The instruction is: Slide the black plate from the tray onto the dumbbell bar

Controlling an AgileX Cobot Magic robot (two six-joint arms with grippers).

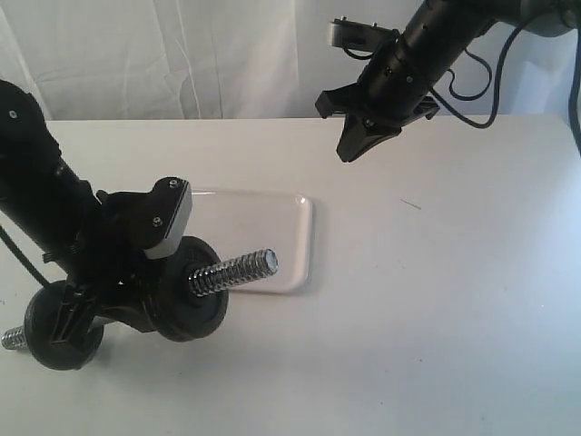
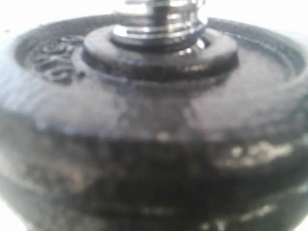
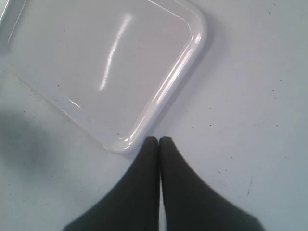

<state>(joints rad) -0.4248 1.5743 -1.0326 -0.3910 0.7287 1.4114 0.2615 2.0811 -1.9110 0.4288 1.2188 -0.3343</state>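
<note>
The black plate (image 1: 195,309) sits on the dumbbell bar (image 1: 238,270), whose threaded chrome end pokes out through its centre hole, in front of the white tray (image 1: 286,222). The left pincer (image 1: 145,300) is pressed close against the plate; it grips the dumbbell. The right pincer (image 1: 349,150) hangs well apart above the table (image 1: 436,300), fingers pressed together, holding nothing.

table (image 1: 436,318): white, carrying the tray | tray (image 1: 265,221): lying flat on it, left of centre, empty side facing up
</note>
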